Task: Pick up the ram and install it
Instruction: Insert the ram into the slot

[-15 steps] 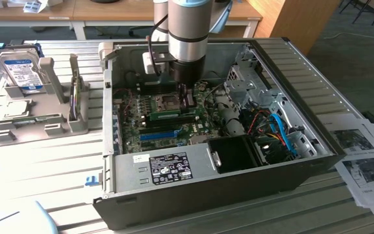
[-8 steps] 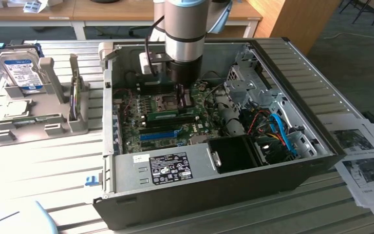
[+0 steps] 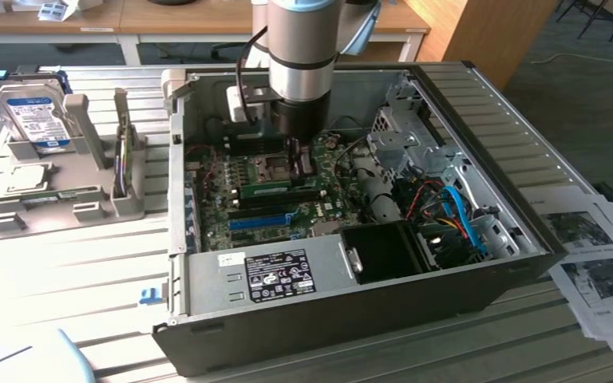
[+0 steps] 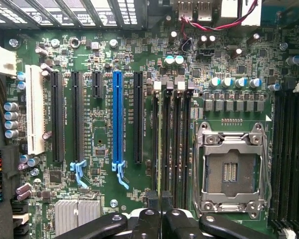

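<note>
Gripper is closest to the wrist camera, with its fingers drawn nearly together and the tips aimed down at the bank of black memory slots. That bank lies between the blue slot and the empty CPU socket, and the white slot is farther off. The narrow stance suits a thin board edge rather than a wide part. In the exterior view the arm drops straight down into the open computer case, probably so that any push runs in line with the slot. The ram stands on its long edge on the motherboard, green face toward this camera. It lines up with the memory slots and looks seated or nearly so. The gripper tips meet it at its end toward the exterior view's right. That spot is in shadow, so I can't say whether the fingers nip the top edge or only bear on it. A parts rack outside the case on the exterior view's left holds a hard drive, well apart from the gripper. Papers lie on the exterior view's right.
</note>
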{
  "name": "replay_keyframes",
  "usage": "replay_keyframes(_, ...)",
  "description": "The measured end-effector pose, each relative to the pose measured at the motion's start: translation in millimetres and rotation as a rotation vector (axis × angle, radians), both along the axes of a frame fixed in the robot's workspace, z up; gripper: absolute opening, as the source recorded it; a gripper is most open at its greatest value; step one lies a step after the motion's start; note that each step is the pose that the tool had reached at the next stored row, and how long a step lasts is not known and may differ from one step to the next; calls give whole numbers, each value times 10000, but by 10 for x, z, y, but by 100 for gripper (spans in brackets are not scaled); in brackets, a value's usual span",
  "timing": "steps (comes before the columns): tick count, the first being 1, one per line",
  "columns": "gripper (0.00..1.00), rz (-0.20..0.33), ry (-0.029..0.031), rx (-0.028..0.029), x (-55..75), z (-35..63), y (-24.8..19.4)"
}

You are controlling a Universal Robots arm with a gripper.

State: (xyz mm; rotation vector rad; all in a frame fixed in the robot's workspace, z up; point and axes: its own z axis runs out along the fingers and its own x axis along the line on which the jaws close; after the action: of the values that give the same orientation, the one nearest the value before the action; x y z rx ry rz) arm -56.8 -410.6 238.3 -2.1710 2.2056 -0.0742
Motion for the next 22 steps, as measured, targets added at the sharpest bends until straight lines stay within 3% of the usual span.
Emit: replay_keyframes(22,11,0,-1,1,-11,-45,-4)
